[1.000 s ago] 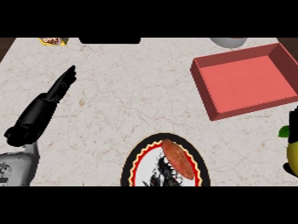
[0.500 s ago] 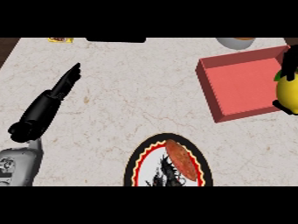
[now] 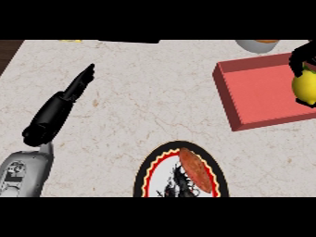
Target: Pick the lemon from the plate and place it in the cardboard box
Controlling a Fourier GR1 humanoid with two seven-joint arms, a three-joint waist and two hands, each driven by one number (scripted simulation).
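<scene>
Head view: right hand (image 3: 309,54), partly cut off at the frame's edge, curls around the lemon (image 3: 309,87) over the red cardboard box (image 3: 256,95). Left hand (image 3: 78,84) hovers edge-on above the counter (image 3: 147,88), fingers straight. Below, the plate (image 3: 161,166) is cut off, holding something reddish.

At the frame's lower left we see a glossy silver-grey forearm (image 3: 20,173) with small dark markings, joined to a slim, matte black left hand (image 3: 58,109). At the upper right edge, our black right hand (image 3: 309,54) partly shows.
</scene>
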